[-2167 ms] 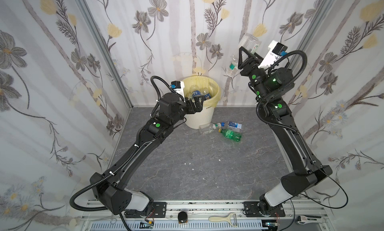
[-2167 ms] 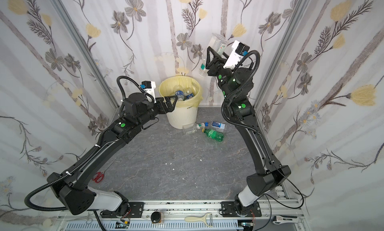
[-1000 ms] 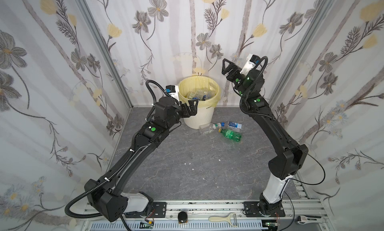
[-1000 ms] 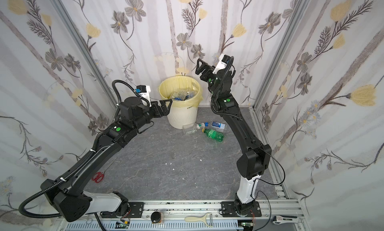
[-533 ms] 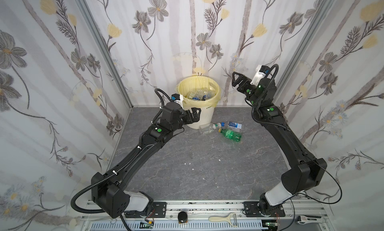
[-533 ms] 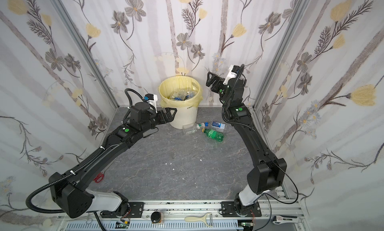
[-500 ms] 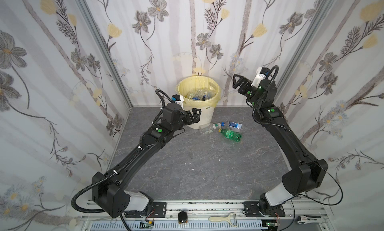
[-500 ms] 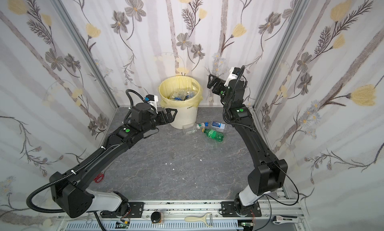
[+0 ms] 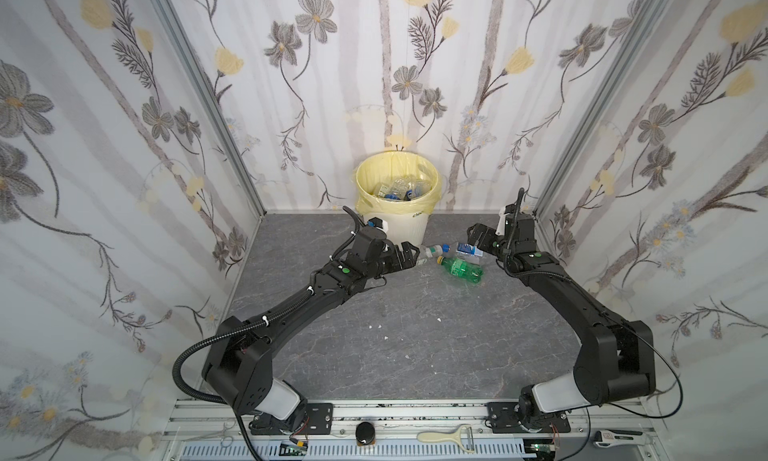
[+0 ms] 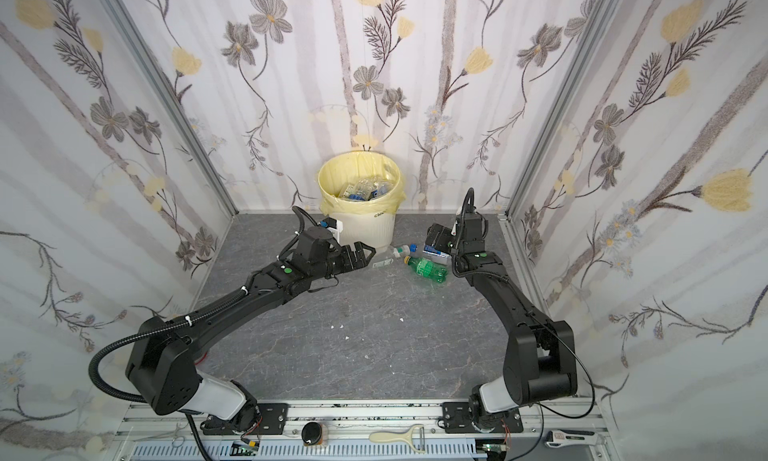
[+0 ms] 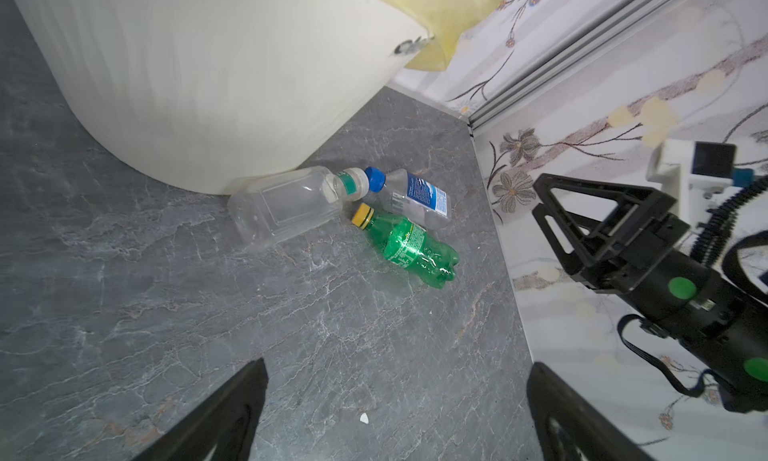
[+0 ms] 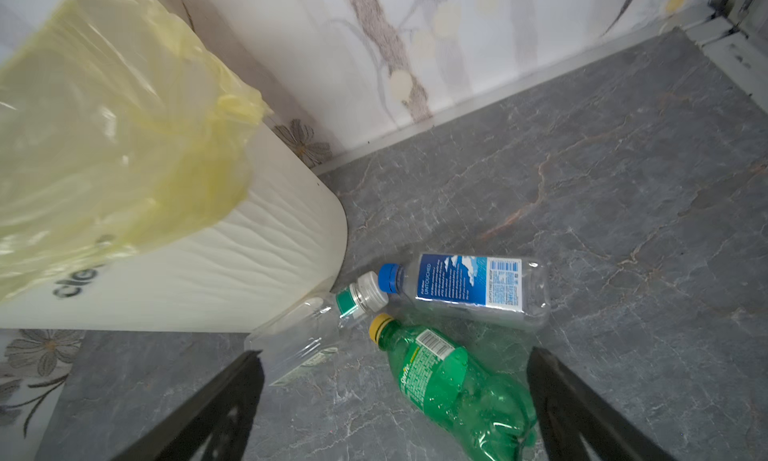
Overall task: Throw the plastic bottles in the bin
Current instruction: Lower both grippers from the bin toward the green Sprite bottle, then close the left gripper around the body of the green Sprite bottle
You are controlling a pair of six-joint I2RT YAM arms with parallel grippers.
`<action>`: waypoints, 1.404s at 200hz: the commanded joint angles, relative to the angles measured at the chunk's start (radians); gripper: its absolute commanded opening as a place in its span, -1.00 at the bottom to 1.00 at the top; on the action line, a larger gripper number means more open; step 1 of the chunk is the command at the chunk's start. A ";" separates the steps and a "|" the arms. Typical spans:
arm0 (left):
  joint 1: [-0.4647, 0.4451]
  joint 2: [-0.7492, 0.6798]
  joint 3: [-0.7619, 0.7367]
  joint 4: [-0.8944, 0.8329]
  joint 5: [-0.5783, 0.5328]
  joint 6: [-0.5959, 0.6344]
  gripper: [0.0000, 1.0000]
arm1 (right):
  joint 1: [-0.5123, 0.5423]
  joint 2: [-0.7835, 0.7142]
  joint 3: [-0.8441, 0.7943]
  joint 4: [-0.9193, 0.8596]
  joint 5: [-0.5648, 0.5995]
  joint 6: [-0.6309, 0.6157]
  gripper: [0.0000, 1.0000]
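The cream bin [image 9: 405,230] with its yellow bag stands at the back wall, several plastic bottles [image 9: 399,189] inside it. Three bottles lie on the floor at its right foot: a clear square one with a white cap [image 9: 430,253] [image 11: 286,207], a blue-labelled one [image 9: 467,249] [image 12: 469,290], and a green one [image 9: 461,268] [image 12: 453,380]. My left gripper [image 9: 409,255] [image 11: 397,363] is open and empty, low by the clear bottle's base. Just right of the blue-labelled bottle, my right gripper [image 9: 478,238] [image 12: 395,351] is open, its jaws above the green bottle without touching it.
Floral walls close in on three sides, with the right wall's metal post [image 9: 552,180] just behind my right wrist. White crumbs [image 9: 378,326] dot the grey floor. A peeler [image 9: 444,436], a black knob [image 9: 365,432] and a hand tool [image 9: 615,438] lie on the front rail.
Both arms have come down from the bin's rim height towards the three bottles. The clear bottle that my right gripper held aloft earlier is gone from it.
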 commanded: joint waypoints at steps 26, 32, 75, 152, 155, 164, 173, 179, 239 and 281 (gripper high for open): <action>-0.009 -0.006 -0.036 0.067 0.002 -0.047 1.00 | -0.010 0.179 0.078 -0.111 -0.067 -0.074 0.99; -0.009 -0.009 -0.041 0.067 0.001 -0.050 1.00 | -0.010 0.193 0.085 -0.114 -0.069 -0.079 0.99; -0.009 -0.017 -0.062 0.068 -0.007 -0.058 1.00 | 0.000 0.267 0.095 -0.126 -0.093 -0.080 0.99; -0.006 0.001 -0.073 0.068 -0.020 -0.051 1.00 | 0.135 0.251 0.024 -0.106 -0.102 -0.060 0.99; -0.004 0.000 -0.075 0.069 -0.020 -0.051 1.00 | 0.140 0.246 0.019 -0.102 -0.104 -0.056 0.99; -0.003 -0.002 -0.080 0.068 -0.022 -0.047 1.00 | 0.153 0.229 0.002 -0.091 -0.115 -0.043 0.99; 0.000 -0.004 -0.086 0.068 -0.023 -0.043 1.00 | 0.159 0.206 -0.018 -0.075 -0.133 -0.031 0.99; 0.003 -0.004 -0.088 0.068 -0.023 -0.036 1.00 | 0.160 0.189 -0.030 -0.065 -0.146 -0.024 0.99; 0.015 0.097 -0.024 0.067 0.008 0.068 1.00 | 0.105 0.051 -0.092 -0.085 -0.136 -0.026 0.99; -0.012 0.257 0.090 0.065 0.039 0.163 1.00 | 0.028 -0.059 -0.174 -0.052 -0.183 0.006 0.99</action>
